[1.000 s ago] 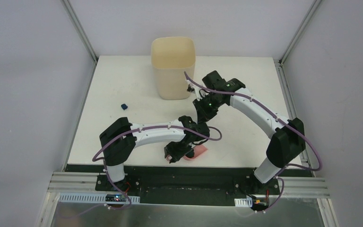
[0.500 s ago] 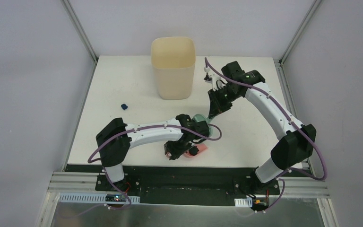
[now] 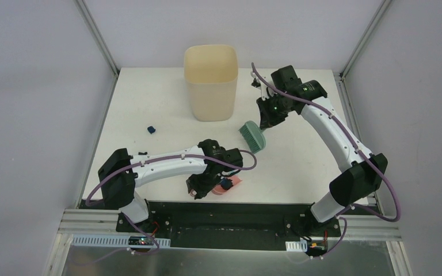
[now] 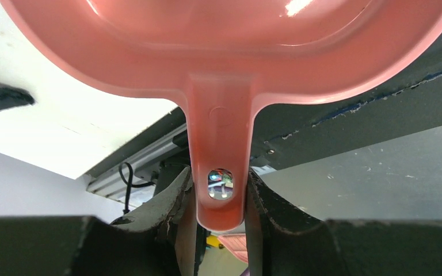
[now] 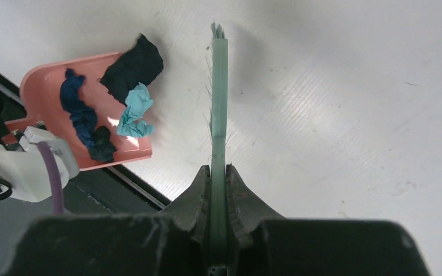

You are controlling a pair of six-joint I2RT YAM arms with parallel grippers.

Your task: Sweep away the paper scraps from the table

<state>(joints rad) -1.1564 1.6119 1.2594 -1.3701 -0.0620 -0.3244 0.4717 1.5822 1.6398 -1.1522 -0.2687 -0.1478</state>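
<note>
My left gripper (image 4: 218, 185) is shut on the handle of the pink dustpan (image 4: 230, 52), held at the table's near edge; both also show in the top view, gripper (image 3: 204, 187) and dustpan (image 3: 231, 183). In the right wrist view the dustpan (image 5: 46, 86) holds dark blue (image 5: 77, 112), black (image 5: 132, 69) and teal (image 5: 133, 112) paper scraps. My right gripper (image 5: 218, 169) is shut on the green hand brush (image 5: 218, 103), held above the table (image 5: 351, 86) behind the dustpan; the top view shows the gripper (image 3: 266, 119) and the brush (image 3: 253, 135). One blue scrap (image 3: 151, 130) lies at the left.
A tall beige bin (image 3: 211, 83) stands at the rear middle of the table (image 3: 299, 167). A small black bit (image 3: 143, 153) lies near the left arm, and a dark piece (image 4: 0, 95) shows on the table in the left wrist view. Metal posts stand at the rear corners.
My right gripper has moved back and right with the brush, away from the dustpan. My left gripper has shifted the dustpan a little to the left along the near edge.
</note>
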